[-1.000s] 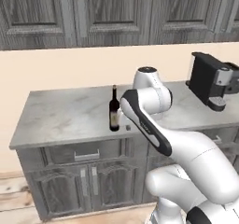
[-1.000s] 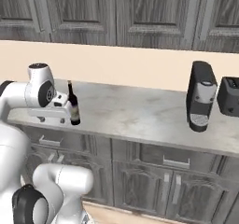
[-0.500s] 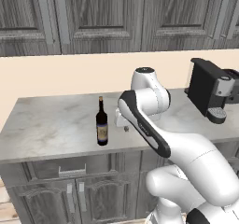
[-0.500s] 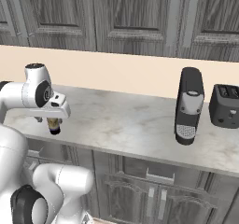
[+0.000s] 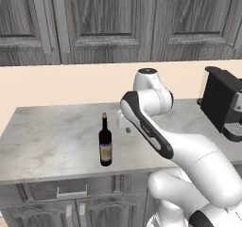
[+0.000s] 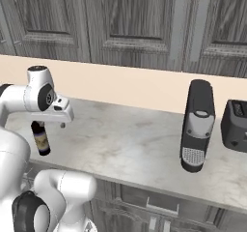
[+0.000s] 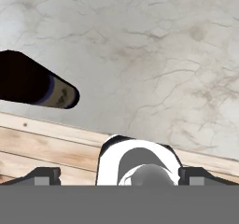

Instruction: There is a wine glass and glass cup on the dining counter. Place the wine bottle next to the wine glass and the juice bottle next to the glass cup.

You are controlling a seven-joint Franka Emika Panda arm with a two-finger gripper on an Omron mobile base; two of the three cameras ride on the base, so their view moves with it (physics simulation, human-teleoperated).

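Wine bottle (image 5: 105, 142) upright near the front edge of a grey marbled desk (image 5: 52, 136), below wall cabinets.

Fingers (image 7: 48, 175) spread wide, holding nothing; gripper (image 5: 124, 125) hovering just right of the bottle, apart from it. Likely heavy, rigid, smooth, breakable and top-heavy glass; best taken around the broad lower body, not the slim neck. Coffee machine (image 6: 197, 124) well off to the right.

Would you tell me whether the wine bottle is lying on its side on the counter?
No, the wine bottle stands upright on the grey marbled counter, neck pointing straight up.
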